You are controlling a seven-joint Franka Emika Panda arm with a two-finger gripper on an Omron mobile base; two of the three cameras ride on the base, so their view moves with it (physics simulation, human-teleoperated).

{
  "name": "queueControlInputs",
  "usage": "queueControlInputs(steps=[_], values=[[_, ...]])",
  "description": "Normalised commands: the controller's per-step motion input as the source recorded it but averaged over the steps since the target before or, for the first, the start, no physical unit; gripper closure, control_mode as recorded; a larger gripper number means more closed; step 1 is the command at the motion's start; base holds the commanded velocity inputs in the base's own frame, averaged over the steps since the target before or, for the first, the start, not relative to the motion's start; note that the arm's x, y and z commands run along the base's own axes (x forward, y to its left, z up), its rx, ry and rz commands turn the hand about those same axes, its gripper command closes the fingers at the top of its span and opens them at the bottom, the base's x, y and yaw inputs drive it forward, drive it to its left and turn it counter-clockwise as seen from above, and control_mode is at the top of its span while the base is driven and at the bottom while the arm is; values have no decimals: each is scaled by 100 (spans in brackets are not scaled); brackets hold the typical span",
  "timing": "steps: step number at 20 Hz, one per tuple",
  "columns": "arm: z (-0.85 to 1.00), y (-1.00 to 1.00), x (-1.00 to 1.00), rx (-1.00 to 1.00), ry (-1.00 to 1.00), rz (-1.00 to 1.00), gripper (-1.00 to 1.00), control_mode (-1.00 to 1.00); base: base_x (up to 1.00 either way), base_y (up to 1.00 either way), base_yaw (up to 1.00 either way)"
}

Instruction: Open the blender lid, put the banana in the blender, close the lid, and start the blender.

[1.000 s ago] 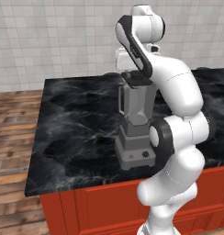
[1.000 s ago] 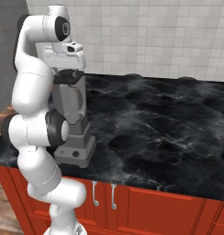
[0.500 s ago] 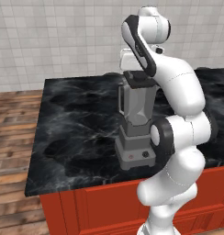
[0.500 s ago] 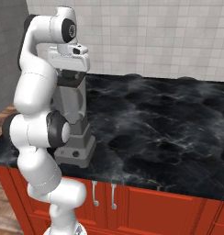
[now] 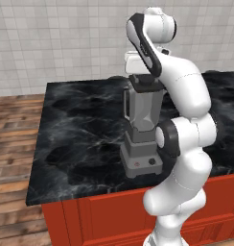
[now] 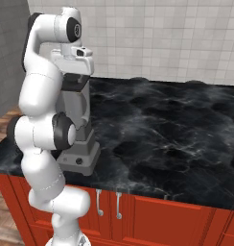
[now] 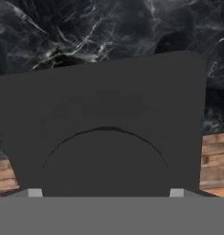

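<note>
Gripper [image 5: 146,81] down on top of the blender [image 5: 142,126], jaws spread wide to either side of the lid [image 7: 104,128] and no longer clamped on it — fingertips [image 7: 35,193] barely peeking up at the bottom of the hand view. Lid seated on the jar rim; blender upright near the front edge of the counter [image 5: 80,129]. Banana nowhere to be picked out, so its place cannot be told. Main risks, as a judgement: snagging the flat cap while backing off, or lifting at a slant and rocking the whole blender toward the counter edge. Hand view gives the lid's square outline dead-on; left base view gives the red button [image 5: 135,164] and knob [image 5: 151,161]; right base view gives the jar half hidden behind the arm.
</note>
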Motion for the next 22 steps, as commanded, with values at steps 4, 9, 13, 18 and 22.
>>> queueControlInputs(steps=[4,9,13,18,22], values=[[2,0,-8,0,24,-6,100,-100,0,0,0],[1,0,-23,0,17,-7,100,-100,0,0,0],[0,0,-42,0,7,-10,100,-100,0,0,0],[0,0,-37,0,1,-7,100,-100,0,0,0],[0,0,-31,0,0,-4,100,-100,0,0,0]])
